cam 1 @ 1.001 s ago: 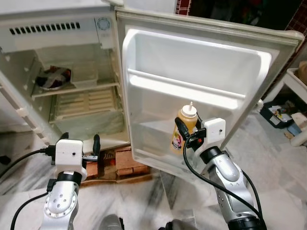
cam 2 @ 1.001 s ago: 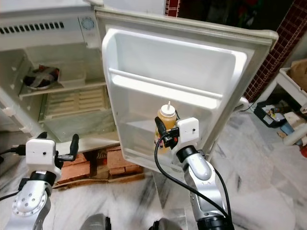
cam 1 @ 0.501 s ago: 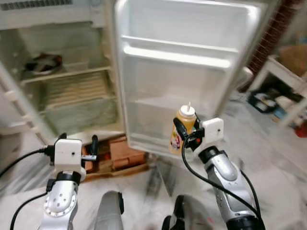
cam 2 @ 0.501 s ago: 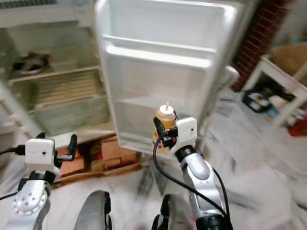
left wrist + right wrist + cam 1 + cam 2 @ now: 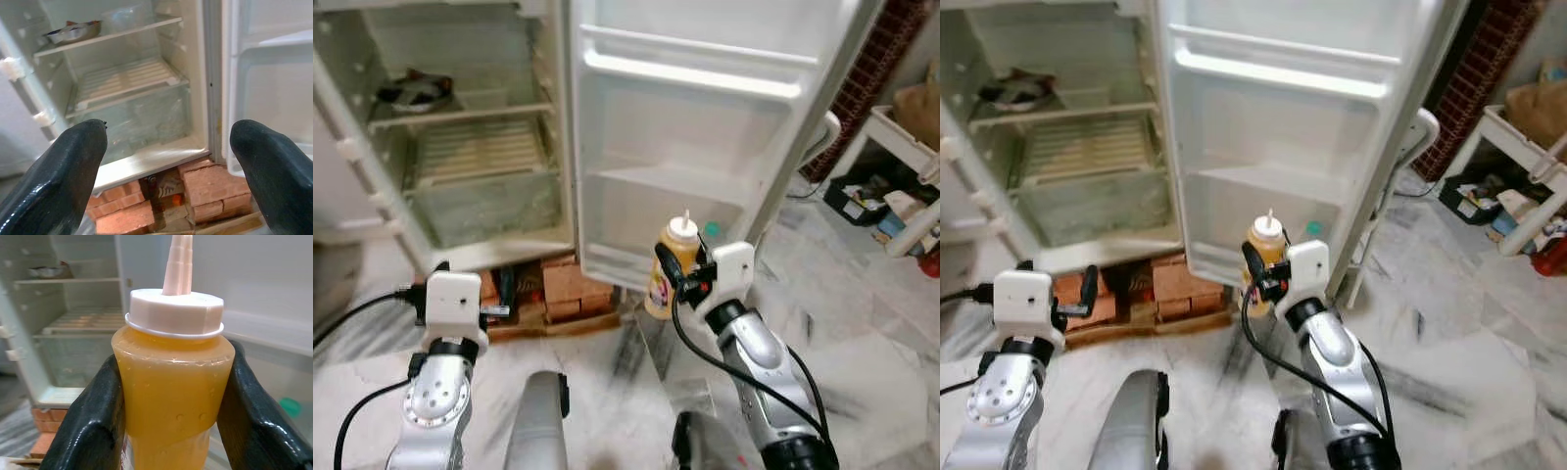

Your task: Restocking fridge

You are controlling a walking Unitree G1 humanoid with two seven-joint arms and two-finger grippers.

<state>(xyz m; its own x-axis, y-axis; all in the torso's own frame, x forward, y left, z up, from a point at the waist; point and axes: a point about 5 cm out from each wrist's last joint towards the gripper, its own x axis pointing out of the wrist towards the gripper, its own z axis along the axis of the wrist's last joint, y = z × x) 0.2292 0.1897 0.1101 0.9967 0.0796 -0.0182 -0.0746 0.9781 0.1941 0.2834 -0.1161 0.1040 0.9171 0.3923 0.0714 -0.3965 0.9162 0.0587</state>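
My right tool pinching mustard bottle, lower label visible below fingers; bottle upright, nozzle up, before open fridge door. My left tool spread, empty, facing fridge interior.

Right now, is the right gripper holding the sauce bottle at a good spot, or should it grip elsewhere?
Keep it. The right gripper clamps the sauce bottle from both sides on its upper body, just under the cap. The bottle stands upright, and the fingers on both sides should help stop it slipping down.
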